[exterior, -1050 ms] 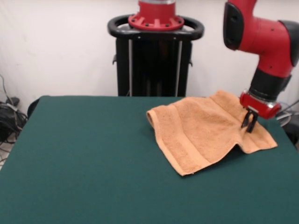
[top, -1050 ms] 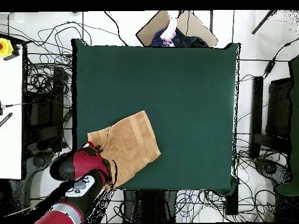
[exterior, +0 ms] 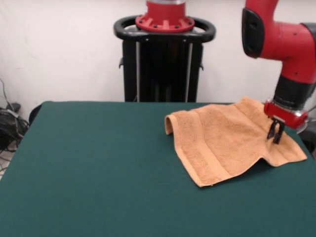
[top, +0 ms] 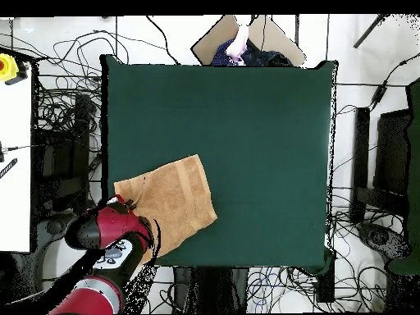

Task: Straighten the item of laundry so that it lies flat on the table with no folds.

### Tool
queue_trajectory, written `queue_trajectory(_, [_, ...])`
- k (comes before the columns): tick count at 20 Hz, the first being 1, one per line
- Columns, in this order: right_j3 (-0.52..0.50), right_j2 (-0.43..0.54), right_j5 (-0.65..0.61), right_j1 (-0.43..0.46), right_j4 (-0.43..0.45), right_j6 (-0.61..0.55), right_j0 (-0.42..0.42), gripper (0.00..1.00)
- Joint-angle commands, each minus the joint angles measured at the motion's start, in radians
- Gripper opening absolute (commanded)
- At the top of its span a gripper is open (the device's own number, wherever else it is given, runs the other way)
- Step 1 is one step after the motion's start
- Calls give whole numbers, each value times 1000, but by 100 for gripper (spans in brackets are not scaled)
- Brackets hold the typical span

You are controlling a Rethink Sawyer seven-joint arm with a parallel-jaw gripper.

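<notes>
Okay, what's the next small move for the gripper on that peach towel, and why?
Probably keep the gripper closed on the peach towel and draw that edge outward. The gripper grips the towel's right part, its curled-up corner stands off the green table, and ripples remain, so it isn't flat yet.

The counter [exterior: 89, 168] lies bare across the frame's left and bottom; only the towel [exterior: 222, 138] occupies the right; its left edge curls up.
</notes>
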State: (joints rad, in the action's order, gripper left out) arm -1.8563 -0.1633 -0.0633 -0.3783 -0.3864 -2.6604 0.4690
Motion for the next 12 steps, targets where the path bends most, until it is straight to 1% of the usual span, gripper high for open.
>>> queue_trajectory(1, [191, 228, 4, 90, -56, -103, 22, 0])
queue_trajectory(8, [240, 222, 11, 114, -81, -122, 34, 0])
queue_trajectory(12, [238, 230, 23, 114, -66, -117, 24, 0])
